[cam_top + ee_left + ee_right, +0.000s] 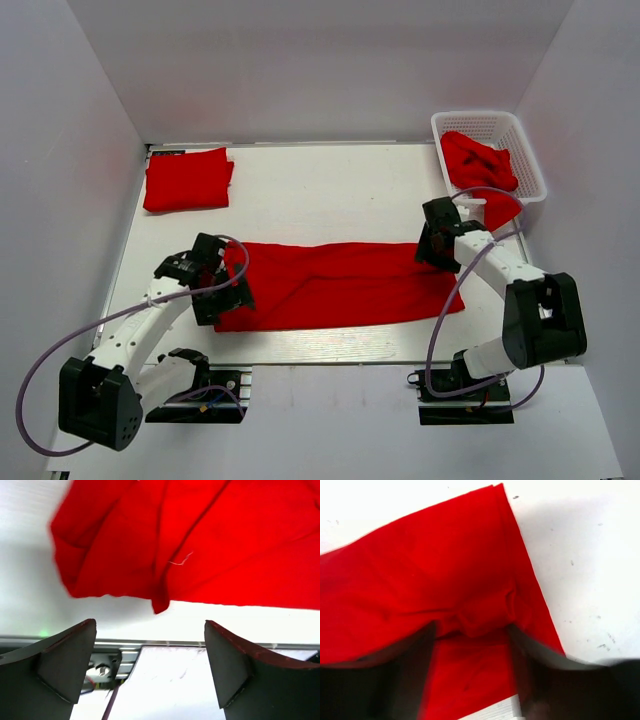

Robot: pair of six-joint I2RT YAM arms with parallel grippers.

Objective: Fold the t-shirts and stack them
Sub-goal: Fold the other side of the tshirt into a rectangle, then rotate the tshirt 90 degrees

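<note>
A red t-shirt [340,283] lies as a long band across the middle of the table, folded lengthwise. My left gripper [228,290] is at its left end. In the left wrist view it [150,652] is open and empty, and the shirt's edge [200,545] lies just beyond the fingertips [70,652]. My right gripper [434,247] is over the shirt's right end. In the right wrist view it [470,645] stands open, with rumpled red cloth [445,570] between and under the blurred fingers [417,650]. A folded red t-shirt [187,178] lies at the far left.
A white lattice basket [527,150] at the far right holds more red t-shirts [478,162]. White walls enclose the table on three sides. The near table edge with its metal rail [165,643] lies right below the left gripper.
</note>
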